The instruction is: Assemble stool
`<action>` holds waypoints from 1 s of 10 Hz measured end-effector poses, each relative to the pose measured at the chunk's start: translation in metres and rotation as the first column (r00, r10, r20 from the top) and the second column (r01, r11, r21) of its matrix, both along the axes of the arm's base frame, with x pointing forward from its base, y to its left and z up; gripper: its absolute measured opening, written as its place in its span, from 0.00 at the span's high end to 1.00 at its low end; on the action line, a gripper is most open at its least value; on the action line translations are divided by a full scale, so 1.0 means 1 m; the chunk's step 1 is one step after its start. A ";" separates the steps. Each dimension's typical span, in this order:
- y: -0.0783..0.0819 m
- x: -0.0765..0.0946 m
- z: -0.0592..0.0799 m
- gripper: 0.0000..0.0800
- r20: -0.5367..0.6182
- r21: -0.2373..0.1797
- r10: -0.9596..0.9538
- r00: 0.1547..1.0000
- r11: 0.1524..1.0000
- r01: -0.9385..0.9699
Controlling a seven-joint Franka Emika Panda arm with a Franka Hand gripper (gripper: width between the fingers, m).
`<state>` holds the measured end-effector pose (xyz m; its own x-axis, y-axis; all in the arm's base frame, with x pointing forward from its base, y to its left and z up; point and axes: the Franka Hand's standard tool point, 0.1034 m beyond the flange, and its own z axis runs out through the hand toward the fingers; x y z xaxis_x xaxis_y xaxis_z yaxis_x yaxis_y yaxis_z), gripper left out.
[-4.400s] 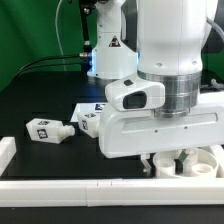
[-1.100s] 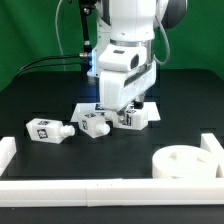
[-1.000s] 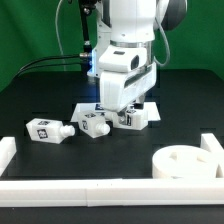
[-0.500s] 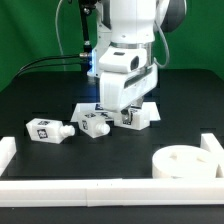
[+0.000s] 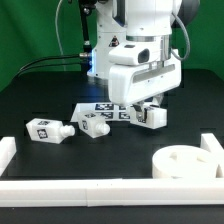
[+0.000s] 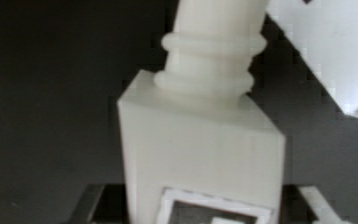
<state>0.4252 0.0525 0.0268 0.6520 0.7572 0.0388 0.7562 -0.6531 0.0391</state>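
Clamping a white stool leg (image 5: 152, 116), the jaws leave its black-and-white tag (image 6: 215, 206) showing.

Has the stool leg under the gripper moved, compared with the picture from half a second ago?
Yes. The leg, now held by the gripper, has shifted toward the exterior view's right, judged against the marker board, and looks slightly raised.

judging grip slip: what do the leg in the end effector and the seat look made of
Leg: looks like hard white plastic, matte; even dull surface with no grain, crisp block body and stepped peg. Seat: seemingly the same white plastic; thick opaque disc with clean-edged sockets, little shine. The exact plastic cannot be told.
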 end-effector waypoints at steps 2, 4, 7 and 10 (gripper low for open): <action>-0.001 0.000 0.000 0.60 -0.001 -0.007 0.089 0.996 0.996 -0.089; 0.003 -0.002 -0.001 0.60 0.005 0.000 0.007 1.000 1.000 -0.007; 0.026 -0.012 -0.006 0.60 0.020 0.056 -0.457 0.889 0.888 0.456; 0.020 -0.011 -0.008 0.60 0.004 0.074 -0.642 0.767 0.765 0.640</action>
<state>0.4139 0.0722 0.0192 0.9825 0.1588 0.0974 0.1601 -0.9871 -0.0059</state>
